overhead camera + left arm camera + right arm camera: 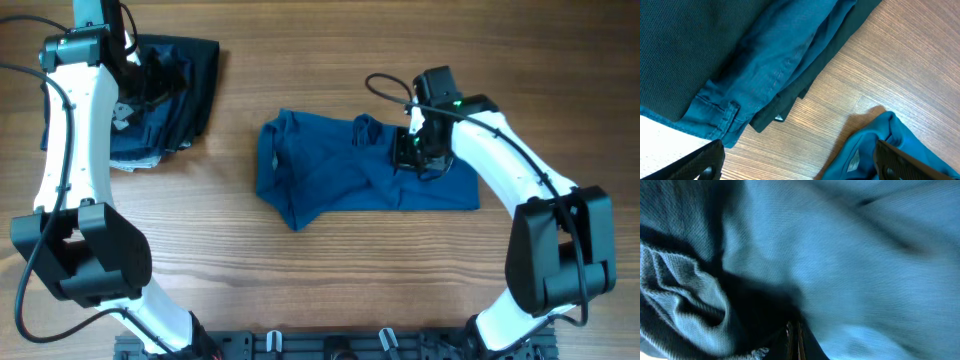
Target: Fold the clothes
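As the denim trousers are soft and limp, your right claw [408, 152] pinches them near the middle, left claw [799, 155] open.

Looks like a robotics lab or test station: plain wood-grain surface [330, 270], white-and-black left arm [70, 130] and right arm [500, 150] based at a black rail [330, 347] along its near edge, black cable [385, 85] looping loose.
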Motion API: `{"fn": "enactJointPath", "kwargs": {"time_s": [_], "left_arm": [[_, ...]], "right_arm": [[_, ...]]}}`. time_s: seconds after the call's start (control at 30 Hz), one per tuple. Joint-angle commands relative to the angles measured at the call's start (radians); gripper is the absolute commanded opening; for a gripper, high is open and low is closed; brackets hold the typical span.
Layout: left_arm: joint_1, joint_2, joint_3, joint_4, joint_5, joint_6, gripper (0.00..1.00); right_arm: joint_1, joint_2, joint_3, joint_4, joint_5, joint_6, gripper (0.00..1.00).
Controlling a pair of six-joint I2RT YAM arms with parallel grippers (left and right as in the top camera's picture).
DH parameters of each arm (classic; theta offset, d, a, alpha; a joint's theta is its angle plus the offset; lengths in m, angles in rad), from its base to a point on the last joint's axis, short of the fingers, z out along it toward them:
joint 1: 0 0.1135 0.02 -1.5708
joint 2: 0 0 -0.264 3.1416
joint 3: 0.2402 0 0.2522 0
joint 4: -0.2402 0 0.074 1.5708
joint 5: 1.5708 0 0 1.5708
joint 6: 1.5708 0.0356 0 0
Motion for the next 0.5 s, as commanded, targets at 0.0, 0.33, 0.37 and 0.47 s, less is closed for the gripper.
{"fn": "enactJointPath", "kwargs": {"time_s": [0.0, 0.33, 0.37, 0.47], "left_arm": [[0.004, -0.024, -0.002, -0.001, 0.013, 0.013, 0.95], [0.004, -0.024, -0.002, -0.008, 0.013, 0.013, 0.95], [0.004, -0.024, -0.002, -0.008, 0.013, 0.013, 0.96], [0.003, -0.024, -0.002, -0.008, 0.068, 0.013, 0.93]], "right_arm": [[0.058, -0.004, -0.009, 0.045, -0.261, -0.013, 0.04], [0.035, -0.026, 0.086, 0.041, -0.591, -0.247, 0.14], [0.018, -0.037, 0.116, 0.042, -0.618, -0.261, 0.15], [-0.026, -0.076, 0.177, 0.076, -0.562, -0.251, 0.15]]}}
